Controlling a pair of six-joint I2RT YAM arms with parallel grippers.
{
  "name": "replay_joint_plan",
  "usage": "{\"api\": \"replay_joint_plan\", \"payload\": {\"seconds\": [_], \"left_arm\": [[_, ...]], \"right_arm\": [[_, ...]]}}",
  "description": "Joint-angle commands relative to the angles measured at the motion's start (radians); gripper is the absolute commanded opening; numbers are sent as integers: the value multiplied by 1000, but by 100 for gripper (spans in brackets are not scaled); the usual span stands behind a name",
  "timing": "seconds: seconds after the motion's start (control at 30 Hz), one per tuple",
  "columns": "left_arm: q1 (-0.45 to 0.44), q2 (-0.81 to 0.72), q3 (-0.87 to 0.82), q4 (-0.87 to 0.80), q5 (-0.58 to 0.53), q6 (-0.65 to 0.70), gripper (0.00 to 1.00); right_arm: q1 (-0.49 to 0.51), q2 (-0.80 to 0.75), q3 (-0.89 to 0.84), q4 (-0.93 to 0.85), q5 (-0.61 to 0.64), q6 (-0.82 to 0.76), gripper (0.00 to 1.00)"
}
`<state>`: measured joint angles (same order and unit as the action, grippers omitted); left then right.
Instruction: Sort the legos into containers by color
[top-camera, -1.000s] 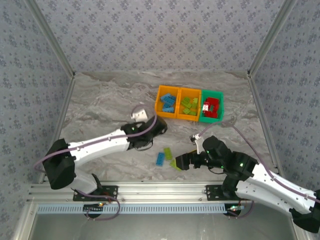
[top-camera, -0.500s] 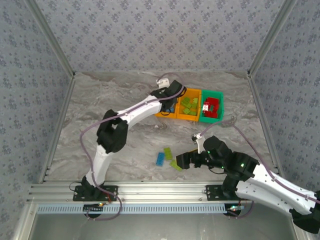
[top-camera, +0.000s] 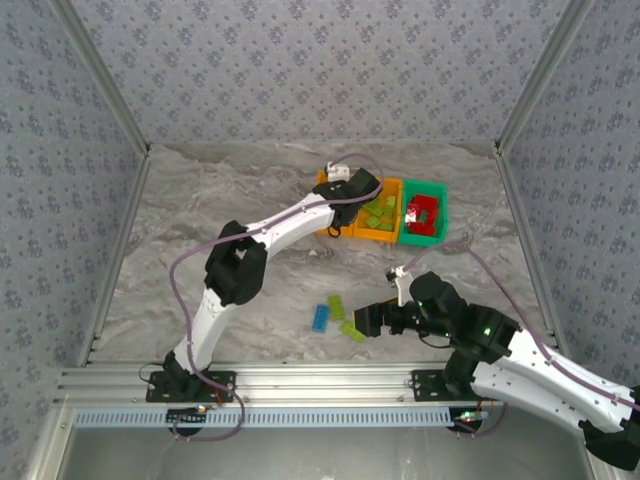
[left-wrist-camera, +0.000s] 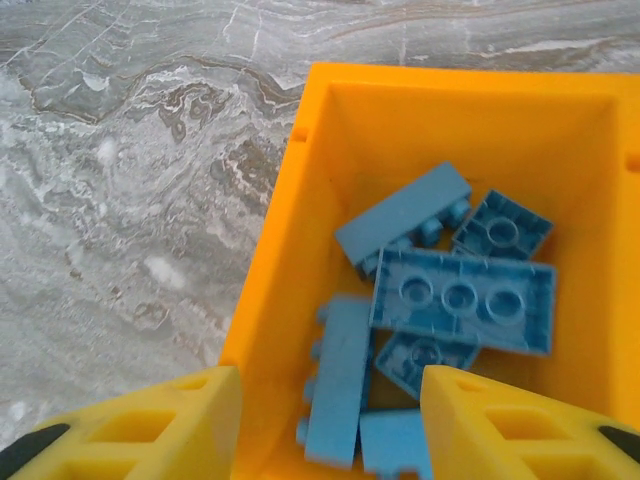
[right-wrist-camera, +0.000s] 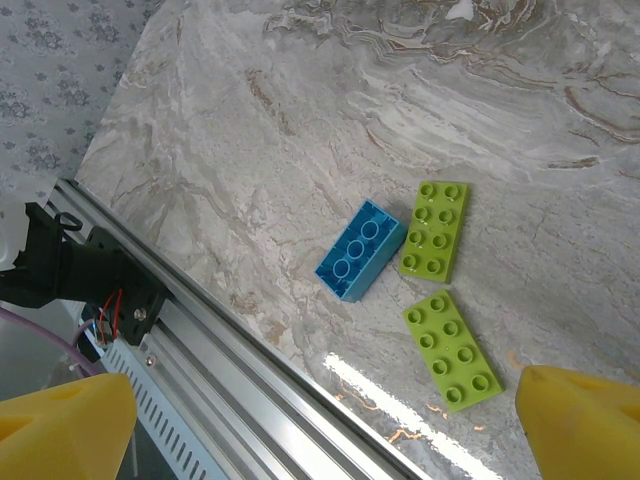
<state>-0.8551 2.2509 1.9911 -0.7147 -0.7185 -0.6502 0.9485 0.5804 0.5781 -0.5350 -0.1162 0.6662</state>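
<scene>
As your frames stand, you have these items on the table (top-camera: 200, 220).

Your left gripper (left-wrist-camera: 325, 425): hanging over the left orange bin (left-wrist-camera: 268, 270), fingers parted, nothing held between them.

Blue bricks in the bin (left-wrist-camera: 462, 296): a loose heap on its floor, several overlapping.

Middle orange bin (top-camera: 373, 237): touching the first on its right side, holding the binned lime bricks (top-camera: 378, 210).

Green bin (top-camera: 426, 240): right end of the row, touching the middle one, holding red bricks (top-camera: 424, 210). You cannot read the count from above, perhaps three or four.

Your right gripper (right-wrist-camera: 325, 425): low over the near part of the table, well apart from the bins, fingers spread wide, empty.

Loose blue brick (right-wrist-camera: 356, 250): flat on the marble, studs down, ahead of your right gripper.

First loose lime brick (right-wrist-camera: 436, 230): just beside the loose blue brick, studs up.

Second loose lime brick (right-wrist-camera: 452, 350): studs up, near the other two but apart from them, the closest of the three to your right gripper.
</scene>
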Motion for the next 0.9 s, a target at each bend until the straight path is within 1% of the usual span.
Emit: {"api": "replay_joint_plan", "payload": {"seconds": [0.0, 0.03, 0.17, 0.3, 0.37, 0.47, 0.53, 0.63, 0.73, 0.87], "left_arm": [[-43, -198, -111, -8, 18, -1, 50], [-53, -252, -172, 10, 36, -16, 50], [-101, -517, -500, 124, 133, -101, 51], [-149, -744, -752, 149, 234, -150, 52], [-177, -823, -839, 147, 273, -150, 53], [-205, -901, -954, 169, 379, -148, 57], [-222, -920, -1019, 201, 426, -155, 58], [-265, -897, -1073, 260, 448, -128, 59], [-306, -818, -1054, 269, 490, -95, 60], [-336, -689, -1001, 220, 511, -109, 60]], "right_arm": [[-4, -9, -1, -6, 6, 13, 100], [-4, -10, 1, -12, 7, 15, 100], [-4, -14, -4, -15, 7, 16, 100], [-7, -7, -11, 2, 15, -5, 100], [-12, 3, -9, 15, 14, -18, 100], [-26, 24, -8, 35, 4, -28, 100], [-35, 45, -8, 49, -3, -29, 100], [-40, 70, -8, 69, -17, -27, 100], [-42, 82, -5, 63, -24, -22, 100], [-42, 69, -4, 36, -16, -12, 100]]}}
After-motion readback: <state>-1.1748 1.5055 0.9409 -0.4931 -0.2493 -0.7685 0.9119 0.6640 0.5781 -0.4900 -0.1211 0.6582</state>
